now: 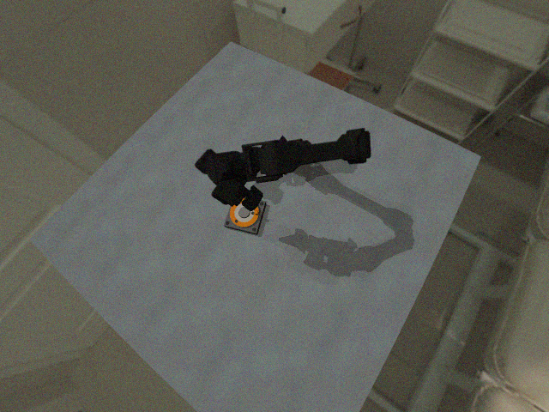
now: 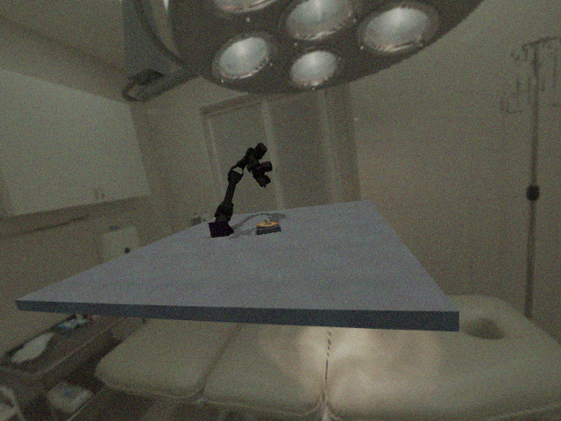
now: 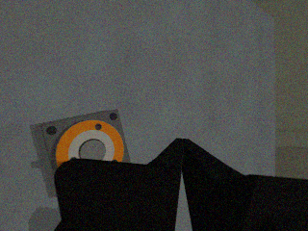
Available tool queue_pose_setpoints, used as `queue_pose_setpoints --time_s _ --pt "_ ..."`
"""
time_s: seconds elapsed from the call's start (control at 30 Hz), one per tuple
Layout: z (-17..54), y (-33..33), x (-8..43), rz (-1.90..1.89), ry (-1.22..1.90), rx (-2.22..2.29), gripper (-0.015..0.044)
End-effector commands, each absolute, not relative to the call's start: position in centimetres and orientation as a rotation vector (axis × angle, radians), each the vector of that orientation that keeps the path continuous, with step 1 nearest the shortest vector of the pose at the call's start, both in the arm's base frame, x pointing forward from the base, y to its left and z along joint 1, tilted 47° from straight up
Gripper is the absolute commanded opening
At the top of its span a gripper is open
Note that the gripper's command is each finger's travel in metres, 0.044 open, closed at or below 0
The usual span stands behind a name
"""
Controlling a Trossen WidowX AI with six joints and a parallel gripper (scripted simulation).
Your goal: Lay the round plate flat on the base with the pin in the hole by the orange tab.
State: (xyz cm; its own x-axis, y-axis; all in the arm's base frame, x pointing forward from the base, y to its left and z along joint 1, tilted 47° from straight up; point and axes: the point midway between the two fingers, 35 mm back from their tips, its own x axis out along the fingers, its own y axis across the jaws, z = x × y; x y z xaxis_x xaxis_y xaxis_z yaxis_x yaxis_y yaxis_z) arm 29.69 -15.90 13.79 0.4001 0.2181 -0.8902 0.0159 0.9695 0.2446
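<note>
The round plate (image 1: pixel 242 215) sits on its grey square base (image 1: pixel 259 222) roughly in the middle of the pale blue tabletop (image 1: pixel 186 283), a little to the near side of where the arm (image 1: pixel 305 153) is mounted. It is an orange ring around a white inner ring, with the pale post (image 1: pixel 244 213) showing through the centre. Being round, it has no long axis to speak of. From the wrist view a small dark hole (image 3: pixel 98 126) shows in the orange band (image 3: pixel 72 137) on the side facing the top edge of the base, between two of the base's dark corner holes (image 3: pixel 113 115). The orange tab itself and the pin are too small to pick out, and I cannot tell from here whether the plate lies flat or tilted.

The gripper (image 3: pixel 182 159) hangs well above the fixture, as the exterior view shows, and is not touching it; its fingers are pressed together with only a thin seam between them, and they hold nothing. From above, the wrist partly hides the far edge of the plate. The arm's shadow (image 1: pixel 354 248) falls across the tabletop to the right of the base.
</note>
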Motion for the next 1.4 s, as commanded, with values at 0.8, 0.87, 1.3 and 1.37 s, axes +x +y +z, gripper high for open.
queue_pose_setpoints --time_s 0.8,0.87,1.3,1.37 --pt "6.9 0.9 27.5 0.614 1.485 0.662 0.0000" --pt "6.4 1.5 27.5 0.615 1.485 0.662 0.0000" --pt "6.1 1.6 26.6 0.615 1.486 0.662 0.0000" --pt "6.0 1.6 26.3 0.615 1.486 0.662 0.0000"
